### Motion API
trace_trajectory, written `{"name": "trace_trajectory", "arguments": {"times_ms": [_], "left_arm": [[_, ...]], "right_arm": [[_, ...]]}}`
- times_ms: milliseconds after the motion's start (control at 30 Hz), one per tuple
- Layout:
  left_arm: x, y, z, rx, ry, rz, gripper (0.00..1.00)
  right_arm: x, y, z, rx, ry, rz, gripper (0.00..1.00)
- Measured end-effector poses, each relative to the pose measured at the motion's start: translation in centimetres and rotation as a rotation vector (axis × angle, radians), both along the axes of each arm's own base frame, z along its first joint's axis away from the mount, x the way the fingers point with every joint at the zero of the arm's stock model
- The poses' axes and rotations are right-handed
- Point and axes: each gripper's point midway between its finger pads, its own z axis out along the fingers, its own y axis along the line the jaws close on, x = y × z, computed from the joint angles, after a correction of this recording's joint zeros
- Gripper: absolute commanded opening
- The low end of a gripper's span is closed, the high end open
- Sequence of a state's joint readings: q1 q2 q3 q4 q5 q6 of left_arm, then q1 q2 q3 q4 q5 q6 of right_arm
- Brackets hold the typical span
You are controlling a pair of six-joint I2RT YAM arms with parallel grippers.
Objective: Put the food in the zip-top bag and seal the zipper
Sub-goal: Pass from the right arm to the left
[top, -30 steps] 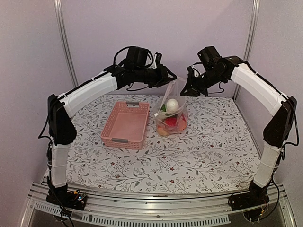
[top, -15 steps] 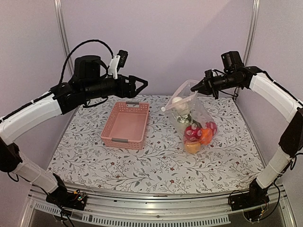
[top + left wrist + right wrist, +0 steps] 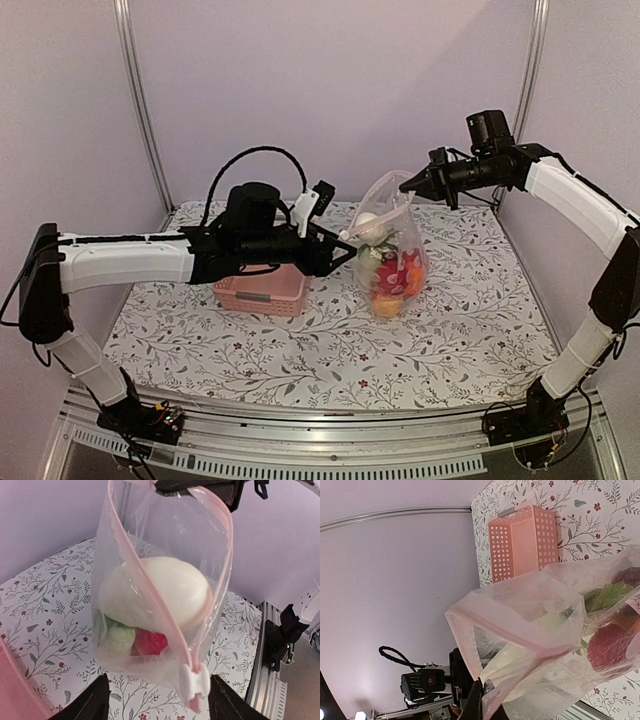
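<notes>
One zip-top bag [image 3: 392, 250] is held aloft by the right gripper [image 3: 405, 184], clamped on its mouth corner, zipper [image 3: 150, 597] unsealed, one white radish [image 3: 162, 592], one red piece [image 3: 386, 272] and one orange piece [image 3: 386, 305] seen inside, left gripper [image 3: 346, 246] spread wide beside the slider [image 3: 194, 681], one pink basket [image 3: 262, 290] nearby.

one wide view, two close ones

the top external camera is looking down and forward from above and behind the bases, standing well back and taking in the whole table [image 3: 330, 350], the left arm [image 3: 130, 262] and the right arm [image 3: 575, 200]. the left wrist camera is facing along its fingers [image 3: 92, 705], sitting very near the zip-top bag [image 3: 165, 580]. the right wrist camera, rolled sideways, is looking down past the bag's mouth to the pink basket [image 3: 522, 540]. all three are sharing the bag; the wrist cameras are facing each other across it.
</notes>
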State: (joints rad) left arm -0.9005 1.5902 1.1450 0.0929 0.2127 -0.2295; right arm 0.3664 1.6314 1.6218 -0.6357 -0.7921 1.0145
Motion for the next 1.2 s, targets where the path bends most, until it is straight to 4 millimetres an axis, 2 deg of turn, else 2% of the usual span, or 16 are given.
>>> {"name": "trace_trajectory", "arguments": {"times_ms": [67, 167, 200, 400, 500, 600, 700, 767, 833, 933, 967, 1000, 1200], "left_arm": [[0.6, -0.5, 0.3, -0.031, -0.019, 0.014, 0.57], [1.3, -1.1, 0.8, -0.071, -0.046, 0.022, 0.3], [1.5, -1.3, 0.9, -0.078, -0.056, 0.022, 0.25], [2.7, -2.9, 1.3, -0.07, -0.116, 0.003, 0.07], [3.0, -3.1, 2.8, -0.05, -0.171, -0.006, 0.0], [3.5, -3.2, 5.3, -0.045, -0.255, -0.003, 0.0], [3.9, -2.7, 7.1, -0.033, -0.331, 0.004, 0.0], [4.1, -2.5, 7.4, -0.021, -0.35, 0.002, 0.0], [4.2, -2.4, 6.9, -0.003, -0.346, -0.003, 0.02], [4.1, -2.3, 6.3, 0.012, -0.331, -0.014, 0.04], [4.0, -2.3, 6.2, 0.017, -0.327, -0.019, 0.05], [3.9, -2.3, 5.9, 0.024, -0.32, -0.026, 0.06], [2.7, -2.2, 4.1, 0.087, -0.285, -0.093, 0.08]], "right_arm": [[0.0, 0.0, 0.1, 0.003, -0.001, 0.003, 0.0], [0.0, 0.0, 0.1, 0.004, -0.001, 0.003, 0.04], [0.0, 0.0, 0.1, 0.005, -0.001, 0.003, 0.06], [0.3, -0.5, 0.4, 0.014, -0.015, 0.001, 0.29], [0.7, -1.9, 0.9, 0.009, -0.039, -0.015, 0.41], [1.1, -4.0, 2.5, -0.027, -0.1, -0.041, 0.5], [1.4, -5.3, 5.9, -0.086, -0.254, -0.045, 0.59], [1.3, -5.9, 8.7, -0.139, -0.417, -0.037, 0.63], [0.8, -6.5, 10.3, -0.19, -0.539, -0.027, 0.67], [0.3, -7.0, 10.5, -0.261, -0.631, -0.007, 0.76], [0.4, -7.1, 10.3, -0.279, -0.649, 0.0, 0.89], [0.5, -7.1, 9.9, -0.298, -0.664, 0.01, 0.98], [0.3, -5.3, 6.6, -0.359, -0.74, 0.13, 0.99]]}}
